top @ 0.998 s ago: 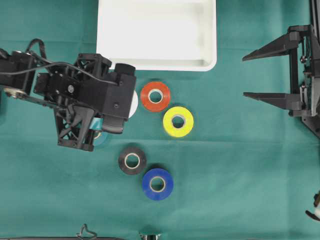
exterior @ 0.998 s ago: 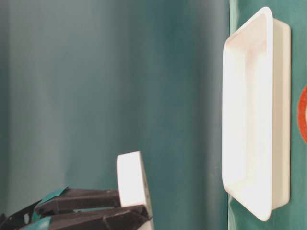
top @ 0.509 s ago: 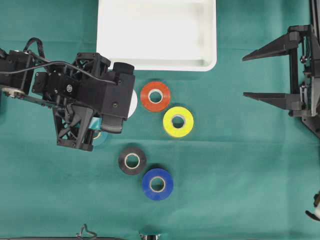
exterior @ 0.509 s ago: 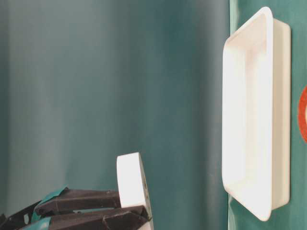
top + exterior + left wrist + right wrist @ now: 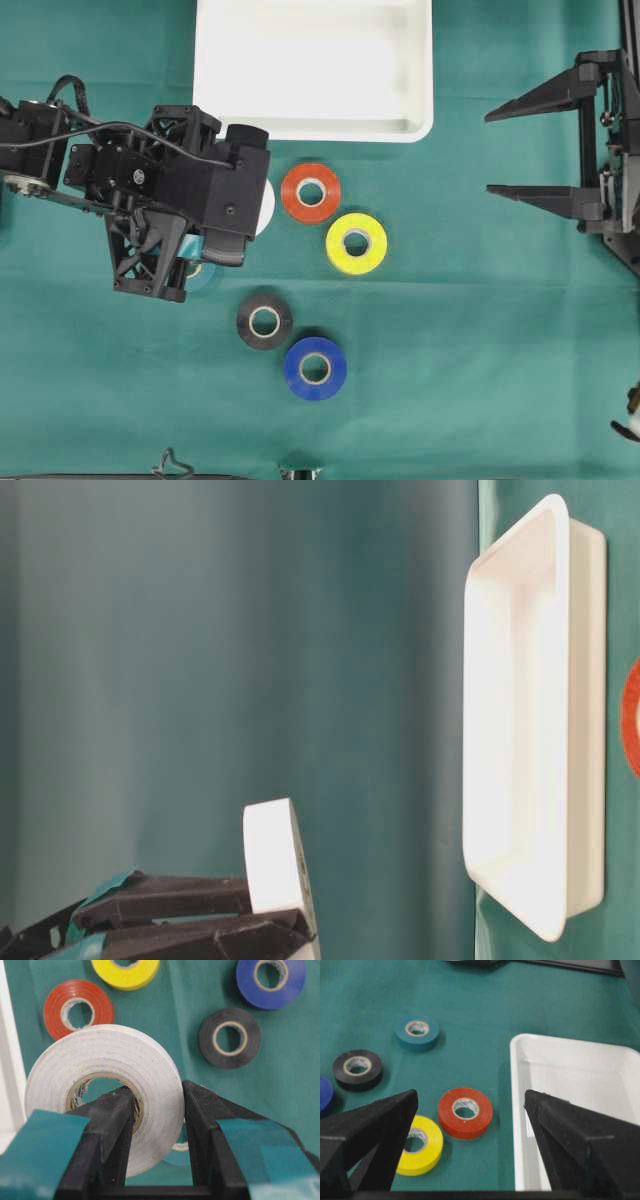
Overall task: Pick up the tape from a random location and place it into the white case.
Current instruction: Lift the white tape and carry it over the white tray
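Note:
My left gripper (image 5: 157,1105) is shut on a white tape roll (image 5: 105,1065), one finger through its core and the other on the outside. It holds the roll roughly flat, above the cloth. From overhead only a sliver of the white tape (image 5: 267,206) shows past the left wrist body. The white case (image 5: 312,130) lies just beyond, at the top middle, with nothing in it. In the table-level view the roll (image 5: 272,865) hangs apart from the case (image 5: 585,730). My right gripper (image 5: 488,154) stands open at the right edge, holding nothing.
Loose rolls lie on the green cloth: red (image 5: 310,192), yellow (image 5: 356,243), black (image 5: 264,320) and blue (image 5: 315,368). A teal roll (image 5: 203,278) is half hidden under the left arm. The red and yellow rolls lie between the held tape and my right gripper.

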